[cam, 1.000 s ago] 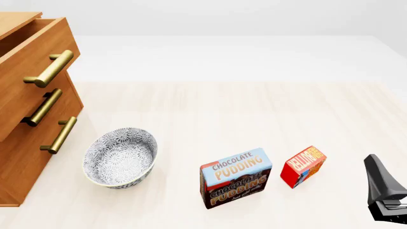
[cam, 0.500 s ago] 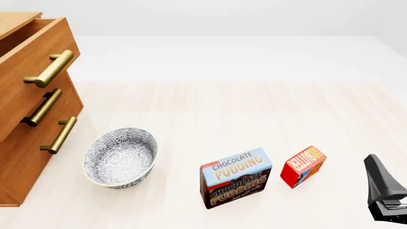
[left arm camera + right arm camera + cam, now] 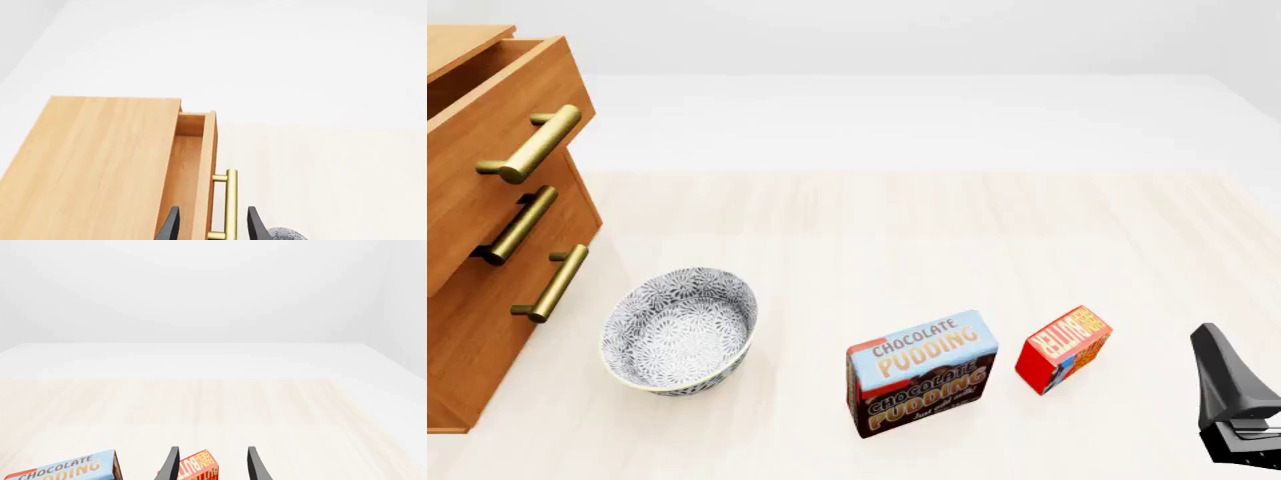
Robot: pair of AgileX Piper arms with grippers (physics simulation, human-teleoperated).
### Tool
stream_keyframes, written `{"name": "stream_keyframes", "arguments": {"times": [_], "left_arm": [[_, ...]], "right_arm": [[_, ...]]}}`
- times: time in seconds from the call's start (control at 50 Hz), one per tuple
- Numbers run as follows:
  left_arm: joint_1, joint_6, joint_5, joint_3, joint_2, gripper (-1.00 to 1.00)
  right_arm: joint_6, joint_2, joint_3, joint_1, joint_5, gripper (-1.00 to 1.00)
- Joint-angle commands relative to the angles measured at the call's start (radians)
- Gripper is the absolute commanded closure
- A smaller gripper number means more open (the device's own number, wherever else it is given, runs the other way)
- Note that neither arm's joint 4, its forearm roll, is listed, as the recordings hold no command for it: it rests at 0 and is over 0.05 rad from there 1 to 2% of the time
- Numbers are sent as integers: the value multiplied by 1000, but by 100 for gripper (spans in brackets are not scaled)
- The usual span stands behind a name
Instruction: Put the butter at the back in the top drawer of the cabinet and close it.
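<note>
At the bench's left edge stood the cabinet, its three drawers stacked, each with a brass bar handle. The top drawer was pulled out ahead of the two lower fronts; in my left wrist view its open interior showed between the cabinet top and the drawer front. My left tool was outside the front view; in the wrist view its two dark fingertips stood apart, framing the top drawer's handle without my being able to tell any contact. I read the left tool as open and empty.

Just right of the cabinet, near the bench's front edge, sat a patterned bowl, upright. Farther right, at about mid-width along the front edge, stood the "Chocolate Pudding" box, upright with its label toward me. Just beside it on the right, apart from it, was the butter, a small red box with an orange label, tilted on the bench. It lay well apart from the cabinet, not in the drawer.

At the front right corner my right tool showed as a dark body, near the butter but not touching it. In the right wrist view its fingertips stood apart with the butter seen between them, farther on. The tool was spread and held nothing.
</note>
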Motion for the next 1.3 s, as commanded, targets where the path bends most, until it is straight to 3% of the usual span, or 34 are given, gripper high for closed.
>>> {"name": "stream_keyframes", "arguments": {"times": [0.02, 1.3], "left_arm": [[3, 2, -6, 19, 10, -100], [-2, -5, -102, 126, 67, -100]], "right_arm": [[0, 0, 0, 0, 0, -100], [0, 0, 0, 0, 0, -100]]}}
